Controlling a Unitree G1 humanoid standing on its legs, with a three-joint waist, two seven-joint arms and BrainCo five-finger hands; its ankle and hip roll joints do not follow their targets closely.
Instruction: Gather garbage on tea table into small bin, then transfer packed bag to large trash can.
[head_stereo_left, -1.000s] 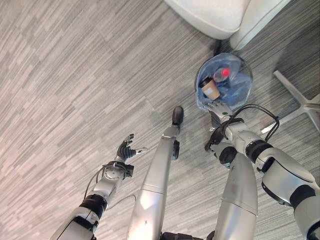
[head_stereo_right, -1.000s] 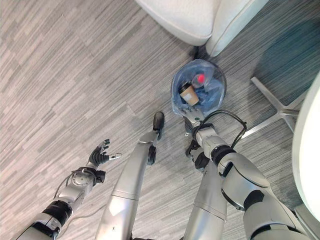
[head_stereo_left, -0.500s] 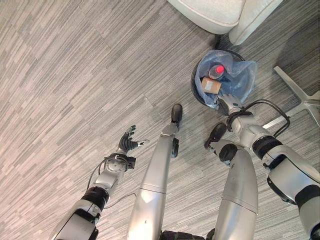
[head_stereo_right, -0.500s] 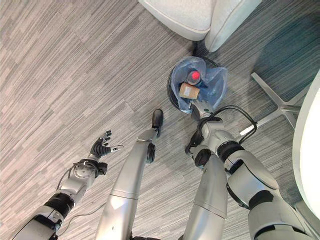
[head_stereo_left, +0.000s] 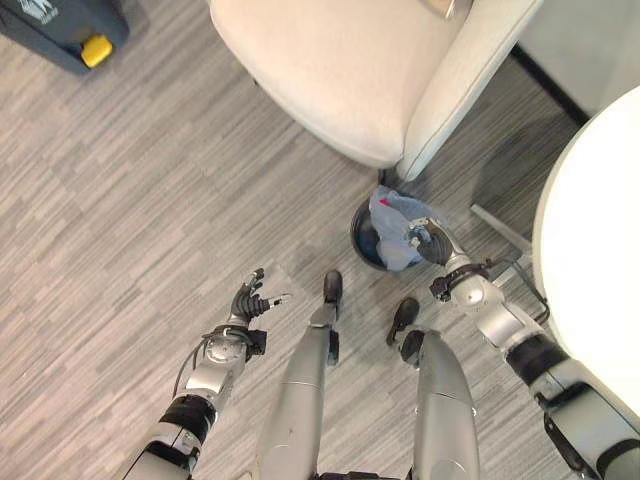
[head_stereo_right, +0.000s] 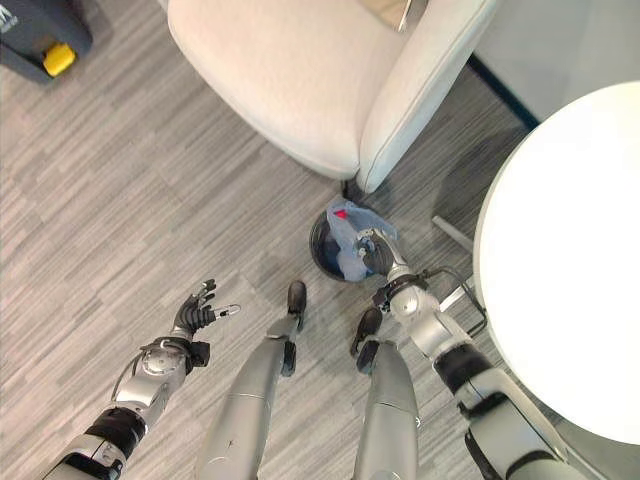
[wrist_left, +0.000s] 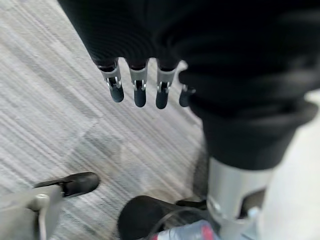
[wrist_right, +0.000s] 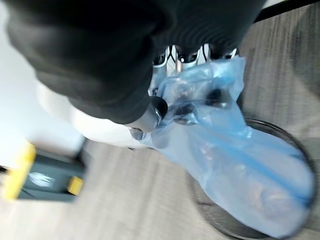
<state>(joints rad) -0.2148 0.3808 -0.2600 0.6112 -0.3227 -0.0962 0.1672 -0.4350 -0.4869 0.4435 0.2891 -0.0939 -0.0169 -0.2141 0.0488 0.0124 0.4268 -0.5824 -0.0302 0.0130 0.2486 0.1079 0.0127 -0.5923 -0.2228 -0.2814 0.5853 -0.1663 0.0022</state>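
The right robot hand (head_stereo_left: 432, 243) has its fingers curled into the gathered top of the blue bag (head_stereo_left: 396, 228), holding it over the small black bin (head_stereo_left: 366, 236) on the floor; the bag's lower part is inside the bin. A red cap (head_stereo_right: 340, 213) shows through the plastic. The bin stands beside the foot of a cream armchair (head_stereo_left: 330, 70), near a white round table (head_stereo_left: 592, 270). The left robot hand (head_stereo_left: 250, 301) hovers over the floor with fingers spread, holding nothing.
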